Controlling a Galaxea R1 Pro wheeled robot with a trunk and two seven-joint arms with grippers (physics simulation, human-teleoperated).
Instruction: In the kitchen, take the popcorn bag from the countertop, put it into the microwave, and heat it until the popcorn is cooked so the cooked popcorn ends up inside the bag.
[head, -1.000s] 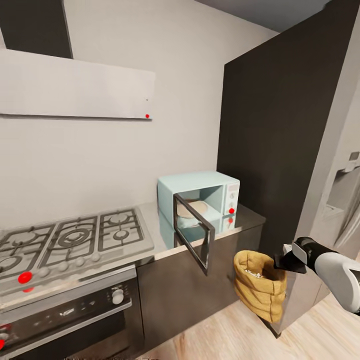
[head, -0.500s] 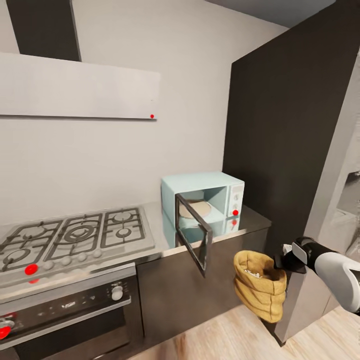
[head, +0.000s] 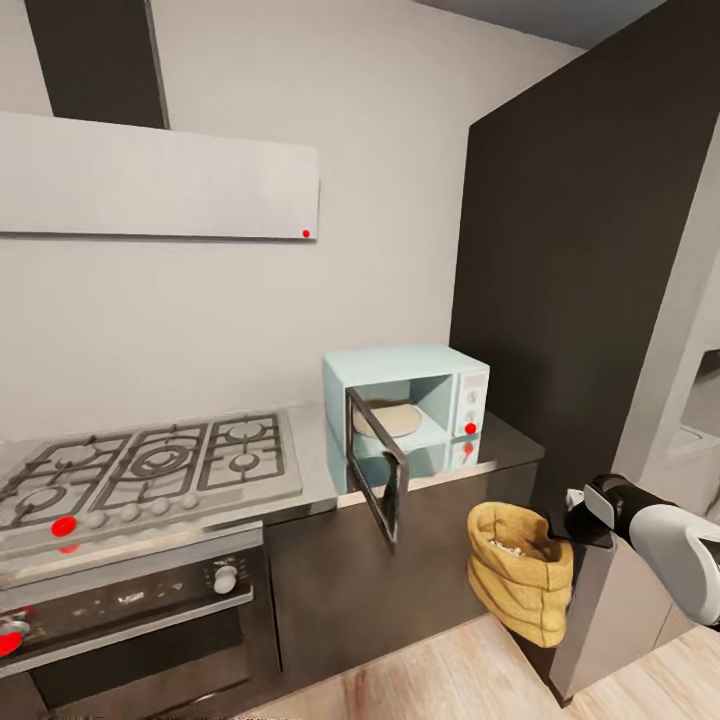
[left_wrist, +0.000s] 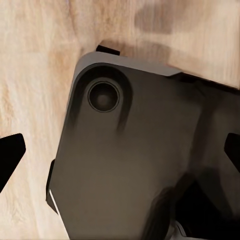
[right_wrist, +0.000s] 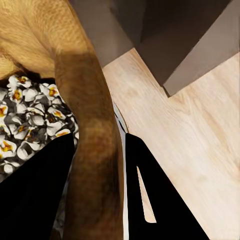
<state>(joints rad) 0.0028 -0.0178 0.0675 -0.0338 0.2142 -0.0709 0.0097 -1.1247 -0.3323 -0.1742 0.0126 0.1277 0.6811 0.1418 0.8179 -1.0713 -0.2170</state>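
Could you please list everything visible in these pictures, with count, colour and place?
microwave: one, pale mint-blue, on the countertop's right end, door swung open, a pale round plate inside.
countertop: one, grey glossy, atop dark cabinets.
gas hob: one, grey, left of the microwave.
oven: one, dark with steel, under the hob.
range hood: one, pale grey, on the wall above the hob.
popcorn bag: one, mustard-brown, held in the air below the countertop's edge.
popcorn: many pale bits, inside the bag.
floor: light wood.
right claw: black, clamped on the bag's rolled rim.
left claw: black fingertips wide apart, above the floor.
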